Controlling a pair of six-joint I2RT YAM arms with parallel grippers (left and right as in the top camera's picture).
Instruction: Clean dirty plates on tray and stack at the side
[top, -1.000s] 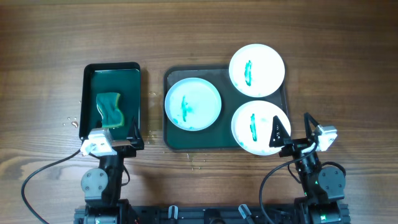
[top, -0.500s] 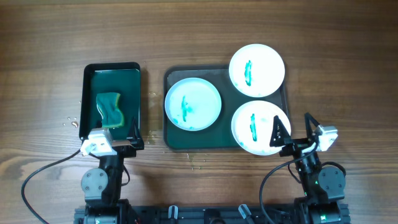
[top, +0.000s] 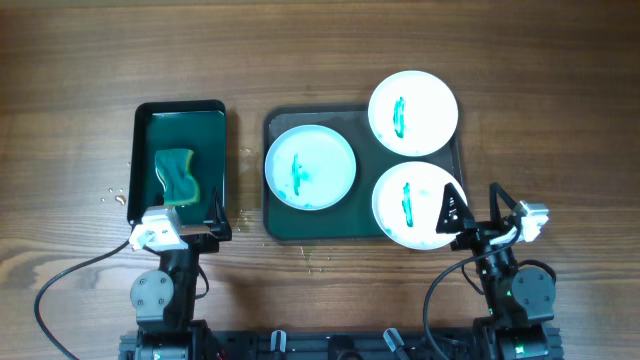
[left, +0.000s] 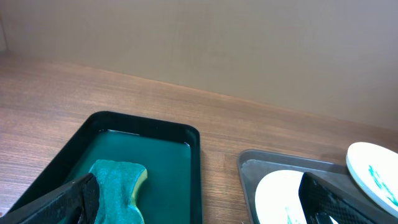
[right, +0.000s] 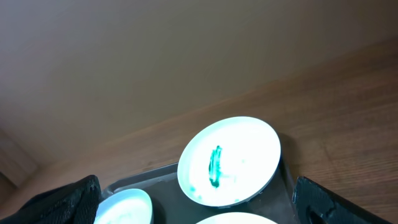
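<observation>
Wooden table (top: 320, 50) unchanged; left tool (top: 175, 212) and right tool (top: 474, 206) gape apart, the right nudged slightly rightward

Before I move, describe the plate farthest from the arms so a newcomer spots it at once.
On the table, find the dark green tray in the middle. The far plate is at its far right corner. Unlike the left plate and the near plate, it hangs well over the tray's far rim.

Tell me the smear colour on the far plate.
Green, against the white far plate; clearest in the right wrist view.
</observation>
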